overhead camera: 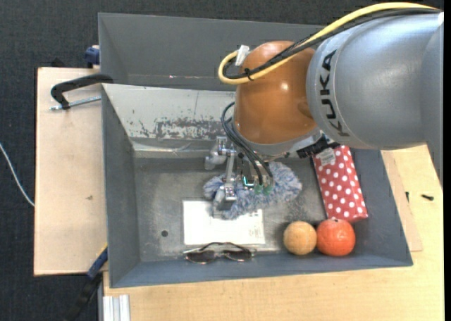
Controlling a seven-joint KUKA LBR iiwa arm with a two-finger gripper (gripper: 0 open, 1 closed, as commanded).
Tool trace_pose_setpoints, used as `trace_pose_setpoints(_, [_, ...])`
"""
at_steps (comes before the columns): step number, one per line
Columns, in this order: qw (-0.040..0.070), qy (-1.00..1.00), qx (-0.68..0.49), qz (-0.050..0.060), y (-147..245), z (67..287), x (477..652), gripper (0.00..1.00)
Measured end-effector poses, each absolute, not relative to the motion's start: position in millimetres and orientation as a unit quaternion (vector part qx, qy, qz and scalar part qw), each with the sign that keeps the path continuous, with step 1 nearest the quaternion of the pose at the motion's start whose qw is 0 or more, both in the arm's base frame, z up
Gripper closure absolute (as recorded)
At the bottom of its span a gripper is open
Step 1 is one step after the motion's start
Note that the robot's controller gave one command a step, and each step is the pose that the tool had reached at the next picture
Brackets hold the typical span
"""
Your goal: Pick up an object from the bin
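Card (224, 222), white and flat, lies left of centre on the bin (116, 193) floor, sunglasses (218, 253) just in front. Just behind it we note the gripper (242, 187) low on a crumpled blue-grey cloth (278, 184), fingers spread, tips among the folds. We judge the risks: a close could catch only a loose fold that slips, or nip the card edge beneath. Tan ball (300, 237), orange (335, 236) and red dotted pouch (340, 184) lie clear to the right.

The claw (230, 189) hangs at a crumpled blue-grey cloth (283, 184), just beside a white card (210, 227).
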State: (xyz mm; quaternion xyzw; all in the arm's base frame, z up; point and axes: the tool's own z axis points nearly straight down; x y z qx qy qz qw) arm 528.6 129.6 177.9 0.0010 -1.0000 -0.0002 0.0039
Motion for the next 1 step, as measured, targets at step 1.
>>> trace_pose_setpoints(1, [0.000, -1.000, 0.000, -0.001, 129.0, 182.3, 530.4, 0.00])
